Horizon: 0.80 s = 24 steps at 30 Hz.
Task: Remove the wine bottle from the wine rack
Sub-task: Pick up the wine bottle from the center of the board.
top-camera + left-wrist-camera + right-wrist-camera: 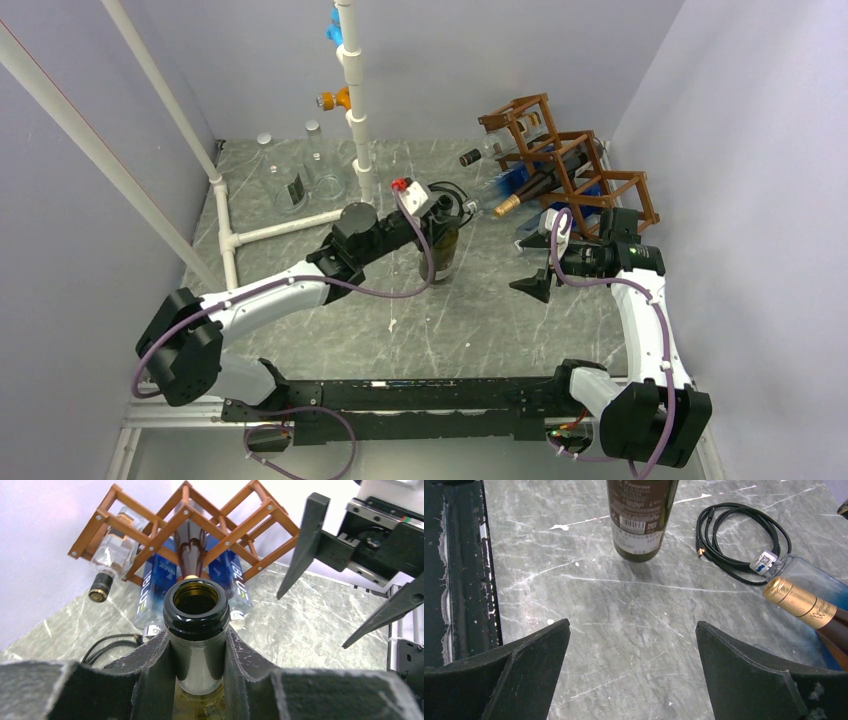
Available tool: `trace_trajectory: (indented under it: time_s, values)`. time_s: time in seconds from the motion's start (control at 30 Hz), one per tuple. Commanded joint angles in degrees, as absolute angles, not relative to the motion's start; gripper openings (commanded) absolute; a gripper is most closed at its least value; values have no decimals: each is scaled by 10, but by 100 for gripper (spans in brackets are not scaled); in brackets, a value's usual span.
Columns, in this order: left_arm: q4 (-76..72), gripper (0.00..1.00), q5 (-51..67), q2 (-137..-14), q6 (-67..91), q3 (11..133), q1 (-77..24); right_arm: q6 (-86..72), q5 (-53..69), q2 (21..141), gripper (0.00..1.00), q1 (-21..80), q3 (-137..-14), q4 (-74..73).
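1. Surroundings: a black cable (pixel 782 536) lies coiled on the grey marbled table (pixel 480 320). A clear black-capped bottle (pixel 112 555), blue bottles (pixel 150 587) and a gold-foiled brown bottle (pixel 799 600) lie in the wine rack (pixel 186 511), necks pointing outward.
2. The wine bottle (pixel 441 250) is held upright above the table, well apart from the rack, mouth uncorked.
3. The left gripper (pixel 196 647) is clamped on its neck. The right gripper (pixel 631 630) is spread wide and empty, between bottle and rack.
4. Writing: "BLU…" on the blue bottles. "Monta…" on the foiled neck. The wine bottle has a barcode label, with print too small to read.
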State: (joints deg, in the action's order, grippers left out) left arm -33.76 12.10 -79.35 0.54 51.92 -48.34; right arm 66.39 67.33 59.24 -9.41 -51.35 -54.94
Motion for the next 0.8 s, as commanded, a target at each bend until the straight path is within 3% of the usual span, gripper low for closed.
trace_trajectory:
  time_s: [0.0, 0.77]
  values:
    - [-384, 0, 138, -744, 37, 520, -455, 665, 677, 590, 100, -98, -511, -536]
    - [-298, 0, 118, -660, 42, 490, -311, 664, 672, 589, 100, -98, -509, -533]
